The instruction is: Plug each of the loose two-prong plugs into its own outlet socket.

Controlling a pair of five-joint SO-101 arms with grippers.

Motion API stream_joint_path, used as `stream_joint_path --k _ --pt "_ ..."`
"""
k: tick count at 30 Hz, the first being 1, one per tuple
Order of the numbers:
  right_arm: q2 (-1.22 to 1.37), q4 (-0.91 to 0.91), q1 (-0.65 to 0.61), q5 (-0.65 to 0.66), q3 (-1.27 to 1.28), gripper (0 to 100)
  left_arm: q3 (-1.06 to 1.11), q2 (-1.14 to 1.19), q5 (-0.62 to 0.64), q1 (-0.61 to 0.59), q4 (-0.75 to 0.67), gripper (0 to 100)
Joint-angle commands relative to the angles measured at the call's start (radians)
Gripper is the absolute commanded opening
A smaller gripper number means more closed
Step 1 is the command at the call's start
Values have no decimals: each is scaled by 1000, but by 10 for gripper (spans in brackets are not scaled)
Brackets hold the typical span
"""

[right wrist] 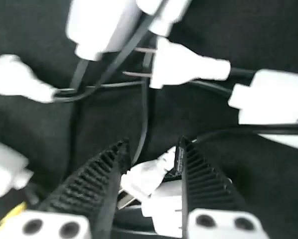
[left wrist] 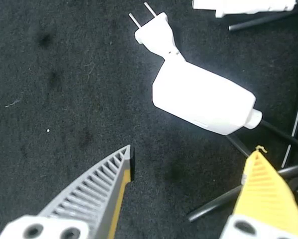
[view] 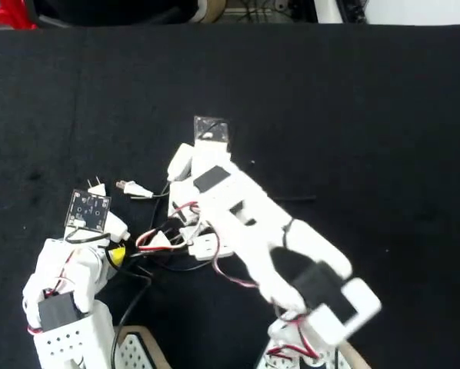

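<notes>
Left wrist view: left gripper (left wrist: 194, 149) jaws wide, near socket (left wrist: 204, 99); plug (left wrist: 154, 32) touches socket's far end. Right gripper (right wrist: 153, 141) jaws part open, above second plug (right wrist: 144, 177).

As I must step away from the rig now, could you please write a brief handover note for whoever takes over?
Left end effector: open and empty over the black cloth, just short of a white two-prong plug whose tail meets a white rectangular block.
Right end effector: part open above a small white plug among the black cables.
A second white two-prong plug lies beyond it with bare prongs, beside a large white housing.
Done: no plug seen seated in a socket.
Left: seat the plug under the right end effector, then the others, each in its own socket.
</notes>
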Motion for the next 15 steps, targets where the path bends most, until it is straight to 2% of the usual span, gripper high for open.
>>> stream_joint_path --k 1,8,15 --pt "47 25 8 -77 -88 152 -5 2 -9 -5 -15 346" --pt "62 123 -5 -97 -150 152 -5 2 -9 -5 -15 346" --pt "93 115 -115 -98 -156 152 -5 2 -9 -5 -15 346"
